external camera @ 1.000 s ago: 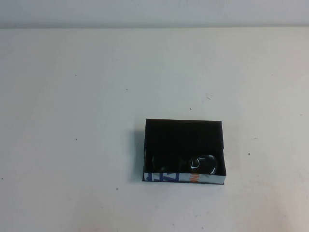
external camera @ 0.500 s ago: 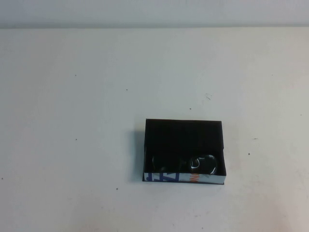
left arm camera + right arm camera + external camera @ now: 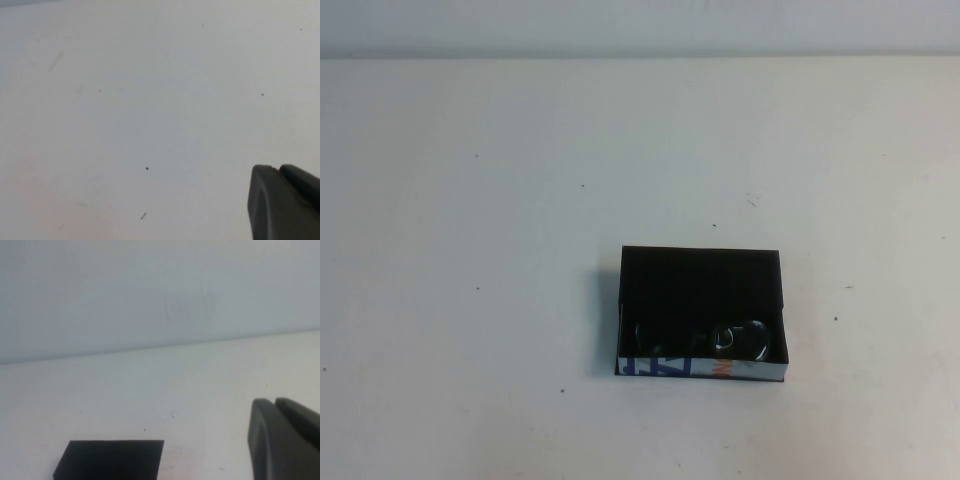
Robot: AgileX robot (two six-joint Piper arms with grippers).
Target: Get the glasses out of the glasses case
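The glasses case [image 3: 660,367] is an open black box with a white front edge printed in blue and orange, standing right of the table's middle, towards the near side. The glasses [image 3: 705,338] lie inside it along the front wall, dark frame with glinting lenses. The case's far part also shows in the right wrist view [image 3: 110,459]. My left gripper [image 3: 276,169] is shut and empty over bare table, away from the case. My right gripper [image 3: 272,402] is shut and empty, short of the case and off to its side. Neither arm shows in the high view.
The white table [image 3: 470,250] carries only small dark specks around the case. A pale wall [image 3: 150,290] rises behind the table's far edge.
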